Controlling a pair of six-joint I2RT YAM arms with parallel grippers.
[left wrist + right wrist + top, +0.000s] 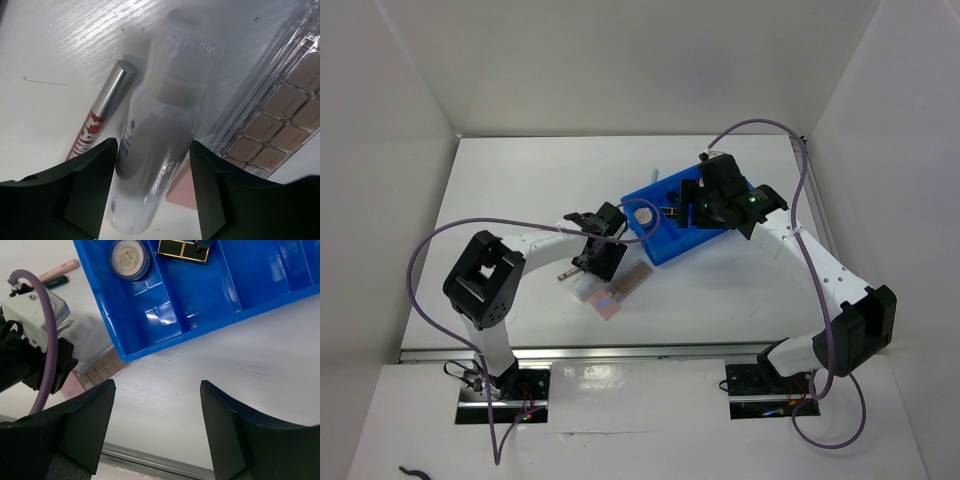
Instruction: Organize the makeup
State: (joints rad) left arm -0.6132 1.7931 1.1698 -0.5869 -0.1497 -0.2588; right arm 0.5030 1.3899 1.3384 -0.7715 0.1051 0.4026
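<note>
My left gripper (594,258) is down at the table, left of the blue tray (700,235). In the left wrist view its fingers (100,170) stand open on both sides of a clear tube (155,145) that lies lengthwise between them. A red and silver pencil (97,125) lies just left of the tube. A flat palette of beige pans (280,120) lies to its right. My right gripper (157,410) is open and empty above the tray. The tray (150,330) holds a round compact (129,259) and a black-gold item (182,249).
A pink pencil (57,271) lies on the table beyond the left arm's wrist (35,335). The palette (632,280) and a pink flat piece (610,305) lie between the tray and the table's near edge. White walls enclose the table on three sides.
</note>
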